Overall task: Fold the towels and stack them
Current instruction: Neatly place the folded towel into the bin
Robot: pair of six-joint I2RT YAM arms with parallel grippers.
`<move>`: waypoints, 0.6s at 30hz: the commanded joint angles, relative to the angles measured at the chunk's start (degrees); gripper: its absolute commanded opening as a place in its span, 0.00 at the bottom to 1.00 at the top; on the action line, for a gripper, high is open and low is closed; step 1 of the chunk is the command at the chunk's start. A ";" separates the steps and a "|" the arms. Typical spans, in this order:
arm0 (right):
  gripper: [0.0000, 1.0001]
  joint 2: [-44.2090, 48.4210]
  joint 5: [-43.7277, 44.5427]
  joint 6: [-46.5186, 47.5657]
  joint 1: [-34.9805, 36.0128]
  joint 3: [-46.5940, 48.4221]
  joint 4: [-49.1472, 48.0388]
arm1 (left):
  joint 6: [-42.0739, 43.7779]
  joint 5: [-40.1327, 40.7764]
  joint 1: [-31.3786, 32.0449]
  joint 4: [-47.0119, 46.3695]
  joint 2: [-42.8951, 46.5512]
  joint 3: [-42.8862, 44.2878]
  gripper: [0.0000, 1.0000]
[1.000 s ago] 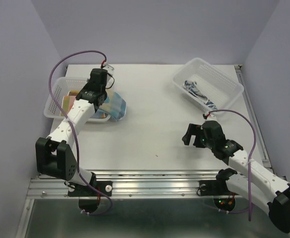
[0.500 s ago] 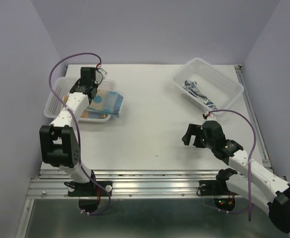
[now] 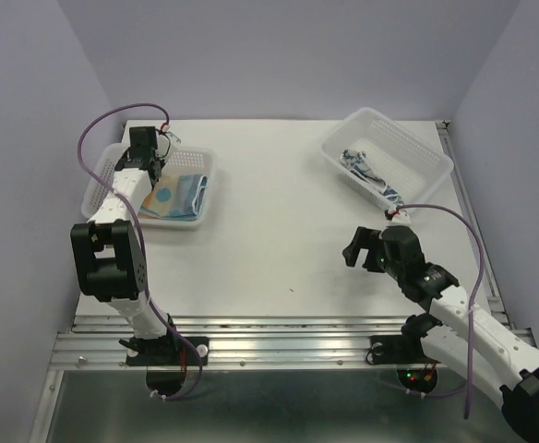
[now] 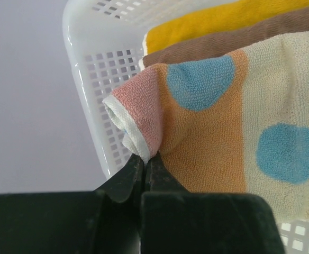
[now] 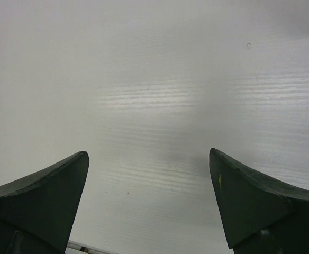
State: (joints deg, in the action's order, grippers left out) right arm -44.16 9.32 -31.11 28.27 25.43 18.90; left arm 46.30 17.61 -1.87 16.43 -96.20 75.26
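Note:
My left gripper (image 3: 149, 171) is inside the left white basket (image 3: 99, 185), shut on a corner of the pastel dotted towel (image 3: 173, 196). In the left wrist view the gripper (image 4: 143, 161) pinches the towel's white-hemmed pink corner (image 4: 138, 114); the dotted towel (image 4: 260, 121) lies on a brown towel (image 4: 234, 39) and a mustard yellow towel (image 4: 223, 18). A blue-white patterned towel (image 3: 366, 171) lies in the right basket (image 3: 417, 148). My right gripper (image 3: 354, 251) is open and empty above the bare table (image 5: 154, 90).
Both white perforated baskets stand at the table's far corners. The left basket's wall (image 4: 99, 95) is close beside my left fingers. A metal rail (image 3: 279, 332) runs along the near table edge by the arm bases.
My left gripper has drawn the dotted towel leftward, from hanging over the basket's right rim to lying inside the basket. The right arm has barely moved.

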 commanded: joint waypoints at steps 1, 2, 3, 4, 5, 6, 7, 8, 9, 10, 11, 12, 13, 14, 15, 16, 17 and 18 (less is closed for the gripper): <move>1.00 2.59 2.72 0.26 0.47 -0.73 -2.37 | 1.16 1.29 -1.47 -2.01 0.05 2.52 0.00; 1.00 2.85 2.72 0.35 0.47 -0.82 -2.63 | 1.07 1.64 -1.65 -2.10 -0.12 2.69 0.00; 1.00 3.20 2.89 0.35 0.47 -1.00 -2.81 | 0.98 1.99 -2.08 -2.01 -0.12 3.13 0.00; 1.00 3.29 2.81 0.26 0.47 -0.91 -2.64 | 0.72 1.99 -2.09 -1.84 -0.12 3.22 0.00; 1.00 3.29 2.89 0.26 0.47 -1.00 -2.81 | 0.72 0.60 -2.26 -1.57 0.14 3.13 0.00; 1.00 3.21 2.81 0.35 0.47 -0.91 -2.72 | 0.37 -0.28 -2.35 -1.31 0.40 2.87 0.00; 1.00 3.03 2.81 0.26 0.47 -0.91 -2.72 | 0.37 -0.81 -2.35 -0.96 0.32 2.87 0.00; 1.00 2.86 2.89 0.35 0.47 -0.91 -2.72 | 0.37 -0.82 -2.44 -0.87 0.31 2.70 0.00; 1.00 2.68 2.81 0.26 0.47 -0.74 -2.55 | 0.28 -0.21 -2.52 -1.39 0.31 1.91 0.00; 1.00 2.68 2.89 0.26 0.47 -0.73 -2.55 | 0.28 0.41 -2.53 -1.92 0.40 1.56 0.00; 1.00 2.68 2.81 0.26 0.56 -0.73 -2.55 | 0.37 1.02 -2.79 -3.23 0.84 1.20 0.00; 1.00 2.85 2.81 0.35 0.47 -0.82 -2.55 | 0.45 1.11 -2.96 -3.85 1.10 0.77 0.00; 1.00 3.03 2.81 0.35 0.47 -0.82 -2.55 | 0.28 1.11 -3.40 -4.47 1.45 0.50 0.00; 1.00 3.12 2.72 0.26 0.47 -1.00 -2.63 | -0.07 0.85 -4.01 -4.99 1.81 0.32 0.00; 1.00 2.94 1.94 0.44 0.47 -1.08 -3.16 | -0.07 -0.11 -4.28 -5.35 2.68 0.06 0.00; 1.00 2.59 1.32 0.70 0.47 -1.08 -3.42 | 0.01 -0.03 -4.37 -5.87 3.04 -0.03 0.00; 1.00 2.24 0.44 0.79 0.47 -1.17 -3.60 | -0.07 0.41 -4.28 -6.14 3.13 -0.12 0.00; 1.00 1.80 0.35 0.97 0.47 -1.09 -3.60 | -0.25 0.76 -4.28 -6.32 3.04 -0.12 0.00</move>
State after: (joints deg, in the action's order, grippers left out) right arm -41.71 10.50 -31.03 28.27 25.39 18.79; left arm 46.24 17.45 -5.39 13.85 -96.75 75.46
